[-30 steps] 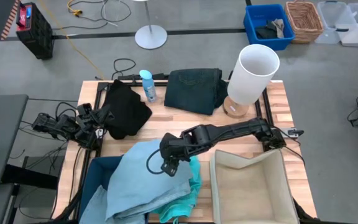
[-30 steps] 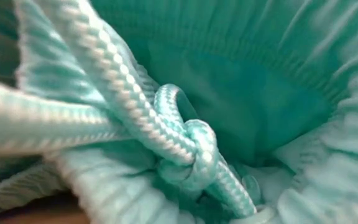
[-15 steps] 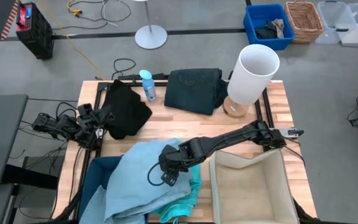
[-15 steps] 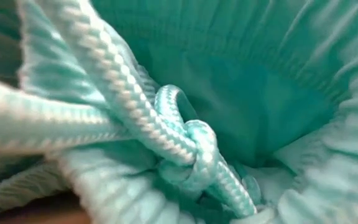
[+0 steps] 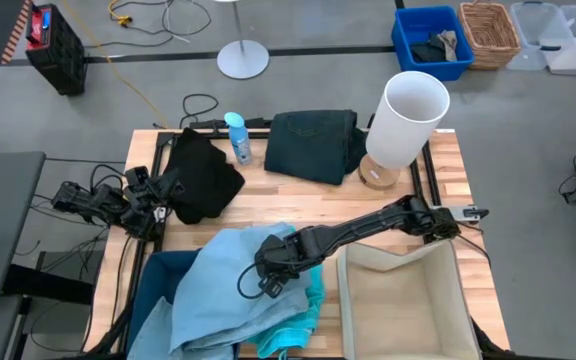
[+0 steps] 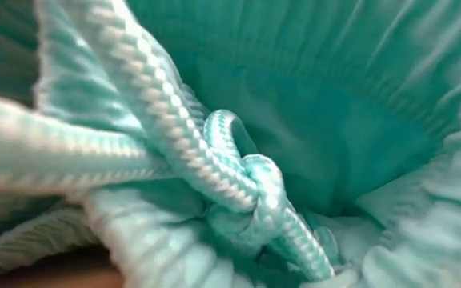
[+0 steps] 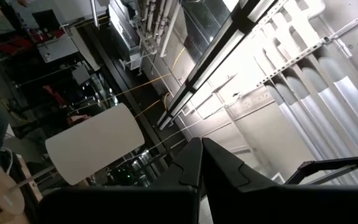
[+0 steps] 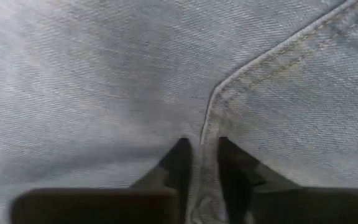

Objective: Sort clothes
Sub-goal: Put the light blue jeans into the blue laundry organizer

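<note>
The pale dusty blue garment (image 5: pixel 218 290) lies crumpled at the table's near left, partly over the bright turquoise one (image 5: pixel 303 312). The turquoise cloth and its knotted drawstring (image 6: pixel 246 184) fill the low view. A black garment (image 5: pixel 203 175) and a folded dark teal denim-like one (image 5: pixel 313 143) lie along the far edge. My right gripper (image 5: pixel 273 270) is down on the pale blue garment, closing on it (image 8: pixel 204 146). My left gripper (image 7: pixel 201 142) waits shut at the table's left edge, pointing upward. My right gripper is closing on a raised ridge of the pale blue garment along a stitched seam (image 8: pixel 207 124) between its two fingers (image 8: pixel 179 160). It comes from above, slanting down. The garment lies over the dark blue bin and on the turquoise cloth; how many layers are between the fingers I cannot tell.
A tall white lamp (image 5: pixel 408 115) stands at the far right and a beige fabric bin (image 5: pixel 403 300) at the near right. A dark blue bin (image 5: pixel 158 280) sits under the pale cloth at the near left. A blue bottle (image 5: pixel 236 135) stands between the dark garments.
My right gripper has sunk down and toward the table's near edge, onto the pale blue garment. The garments lie as before.
</note>
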You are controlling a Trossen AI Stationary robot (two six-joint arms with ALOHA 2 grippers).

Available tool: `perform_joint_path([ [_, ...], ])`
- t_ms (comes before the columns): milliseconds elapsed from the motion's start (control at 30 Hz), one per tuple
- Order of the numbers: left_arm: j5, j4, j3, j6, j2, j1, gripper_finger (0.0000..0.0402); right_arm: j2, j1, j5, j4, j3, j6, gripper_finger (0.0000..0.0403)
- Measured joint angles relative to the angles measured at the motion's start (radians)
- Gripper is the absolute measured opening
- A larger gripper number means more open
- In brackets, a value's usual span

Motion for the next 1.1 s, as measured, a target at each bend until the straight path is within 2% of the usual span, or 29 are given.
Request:
perform_joint_path([
  [100, 0.000, 0.001, 0.000, -0.002, 0.000, 0.000, 0.0006, 0.011, 0.000, -0.001, 0.010, 0.001, 0.000, 0.0030],
  [167, 0.000, 0.000, 0.000, -0.006, 0.000, 0.000, 0.0006, 0.013, 0.000, -0.005, 0.015, 0.000, -0.003, 0.0009],
  [500, 0.000, 0.001, 0.000, -0.013, 0.000, 0.000, 0.0006, 0.011, 0.003, -0.007, 0.036, 0.047, -0.068, 0.0001],
  [967, 0.000, -0.001, 0.000, -0.010, 0.000, 0.000, 0.0006, 0.009, 0.005, 0.027, 0.050, 0.267, -0.339, 0.0000],
  [1100, 0.000, -0.001, 0.000, -0.010, 0.000, 0.000, 0.0006, 0.009, 0.005, 0.027, 0.112, 0.315, -0.429, 0.0000],
])
